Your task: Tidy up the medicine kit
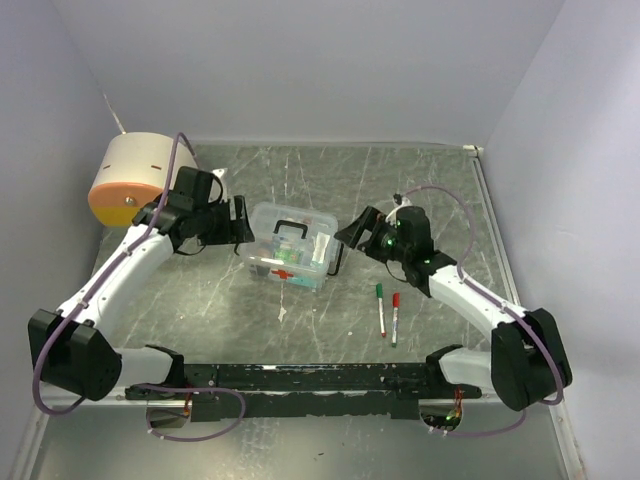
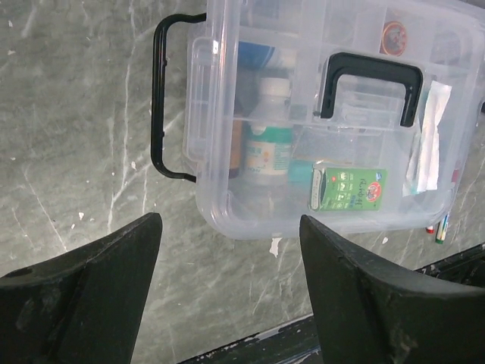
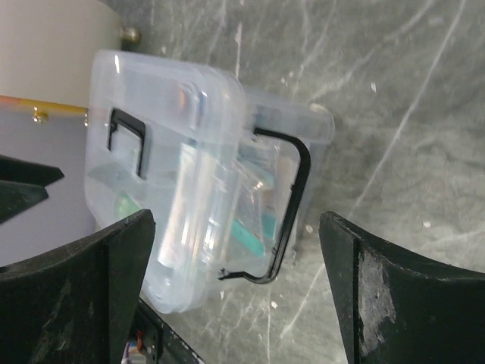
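Note:
A clear plastic medicine kit box (image 1: 290, 247) with a black top handle sits mid-table, lid on, with bottles and a green packet inside. It shows in the left wrist view (image 2: 318, 129) and the right wrist view (image 3: 189, 174). My left gripper (image 1: 243, 222) is open and empty just left of the box, its jaws wide apart (image 2: 231, 303). My right gripper (image 1: 347, 243) is open and empty just right of the box (image 3: 236, 296), by its black side latch (image 3: 292, 205). Two pens, one green (image 1: 380, 305) and one red (image 1: 395, 315), lie on the table right of the box.
A cream and orange round container (image 1: 135, 178) stands at the back left, behind the left arm. White walls close in the table on three sides. A black rail (image 1: 300, 380) runs along the near edge between the arm bases.

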